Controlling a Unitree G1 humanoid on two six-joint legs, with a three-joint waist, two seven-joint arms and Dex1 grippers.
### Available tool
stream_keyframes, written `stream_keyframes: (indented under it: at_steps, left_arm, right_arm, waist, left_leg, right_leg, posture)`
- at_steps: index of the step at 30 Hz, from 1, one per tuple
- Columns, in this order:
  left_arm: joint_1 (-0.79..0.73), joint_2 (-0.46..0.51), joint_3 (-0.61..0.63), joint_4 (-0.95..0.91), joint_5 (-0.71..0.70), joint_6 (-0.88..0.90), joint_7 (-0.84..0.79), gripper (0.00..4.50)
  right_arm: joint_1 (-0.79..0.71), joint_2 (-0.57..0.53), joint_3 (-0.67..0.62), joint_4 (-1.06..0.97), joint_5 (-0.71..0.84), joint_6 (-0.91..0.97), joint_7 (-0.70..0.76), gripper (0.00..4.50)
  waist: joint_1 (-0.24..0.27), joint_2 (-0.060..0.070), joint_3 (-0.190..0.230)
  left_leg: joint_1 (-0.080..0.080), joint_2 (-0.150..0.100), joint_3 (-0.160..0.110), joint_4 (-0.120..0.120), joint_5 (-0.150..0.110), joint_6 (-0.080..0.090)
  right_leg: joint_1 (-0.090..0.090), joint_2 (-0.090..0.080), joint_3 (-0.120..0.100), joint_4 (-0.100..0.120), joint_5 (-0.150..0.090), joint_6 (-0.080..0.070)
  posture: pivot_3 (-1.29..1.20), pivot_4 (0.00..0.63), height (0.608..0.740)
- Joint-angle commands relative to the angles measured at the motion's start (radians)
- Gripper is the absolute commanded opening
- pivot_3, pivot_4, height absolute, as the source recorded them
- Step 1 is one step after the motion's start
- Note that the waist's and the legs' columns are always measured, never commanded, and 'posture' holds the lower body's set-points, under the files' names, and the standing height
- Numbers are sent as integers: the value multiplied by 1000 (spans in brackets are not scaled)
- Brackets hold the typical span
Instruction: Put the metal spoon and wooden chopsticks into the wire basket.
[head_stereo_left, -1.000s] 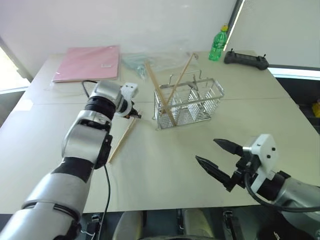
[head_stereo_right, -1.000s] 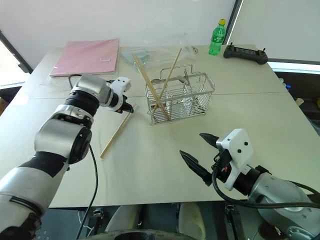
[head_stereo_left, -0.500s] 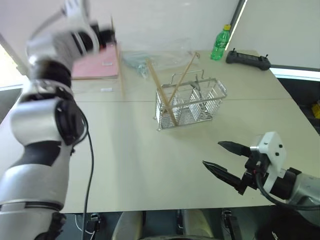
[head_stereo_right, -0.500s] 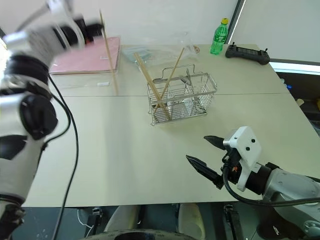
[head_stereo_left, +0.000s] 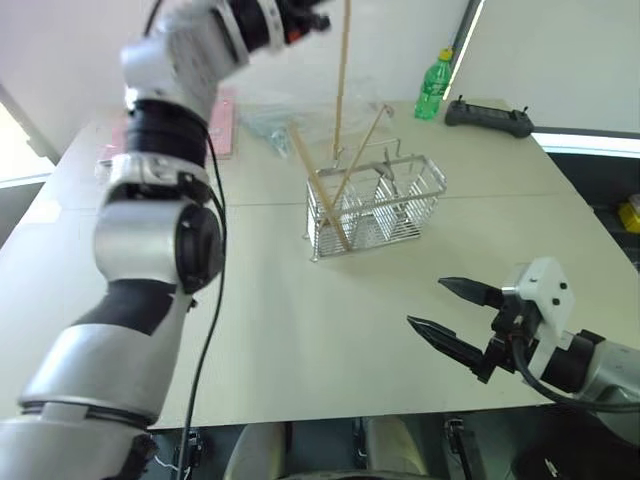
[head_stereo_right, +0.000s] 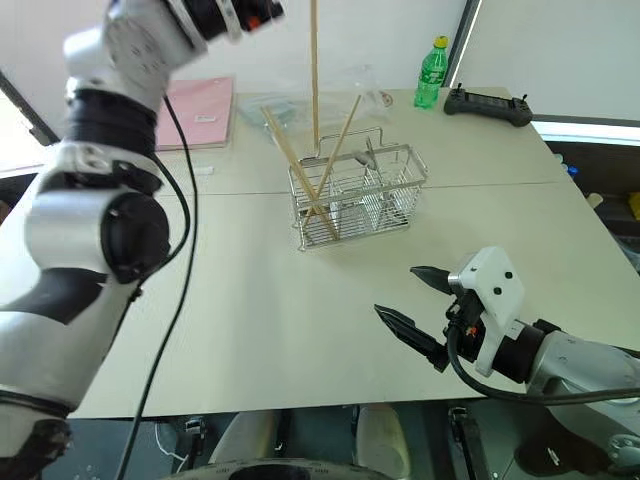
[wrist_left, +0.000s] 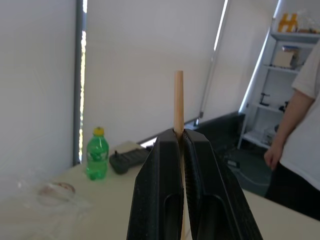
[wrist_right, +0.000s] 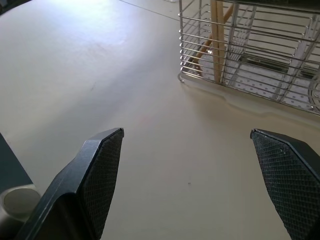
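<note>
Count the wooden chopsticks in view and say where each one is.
4. Three chopsticks lean crossed inside the wire basket. A fourth chopstick hangs upright above the basket, pinched in the left gripper. None others visible.

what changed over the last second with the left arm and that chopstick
The left gripper, shut on a chopstick, has lifted it off the table and swung it up and over toward the wire basket, where it now hangs upright above the rim. Unchanged: the three chopsticks leaning in the basket, the open right gripper low over the table, and the green bottle.
</note>
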Motion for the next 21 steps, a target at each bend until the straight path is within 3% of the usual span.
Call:
stream_keyframes:
  at_steps: [1,7,15,18,21]
  left_arm:
    - [38,7,-44,-161,-12,52,-20,83]
    - [94,10,-60,-265,-41,150,-17,83]
    - [207,-26,-105,-420,-58,245,22,83]
    - [242,-33,-116,-465,-63,260,39,1035]
    - [255,-36,-110,-492,-68,246,59,2519]
  right_arm:
    - [12,6,-41,-33,4,-5,-4,4175]
    - [-37,36,-37,7,-73,-22,-76,4175]
    - [-126,59,-20,52,-67,1,-140,4175]
    - [-131,58,-14,48,-64,5,-141,4175]
    - [-142,57,-10,52,-56,10,-141,4175]
  waist:
    - [2,0,0]
    - [10,0,0]
    - [10,1,-1]
    - [8,1,-1]
    - [10,1,-1]
  left_leg:
    - [0,0,0,-1,0,0]
    - [-1,0,0,2,0,0]
    - [1,0,-1,2,0,0]
    - [0,0,-1,1,0,0]
    - [0,0,0,1,0,0]
  right_leg:
    - [0,0,0,0,0,0]
    - [1,0,0,-1,0,1]
    - [2,0,0,-1,-2,-2]
    - [1,0,1,-1,0,-1]
    - [1,0,1,-1,0,0]
  posture:
    - [0,150,722]
    - [0,150,722]
    - [0,150,722]
    - [0,150,722]
    - [0,150,722]
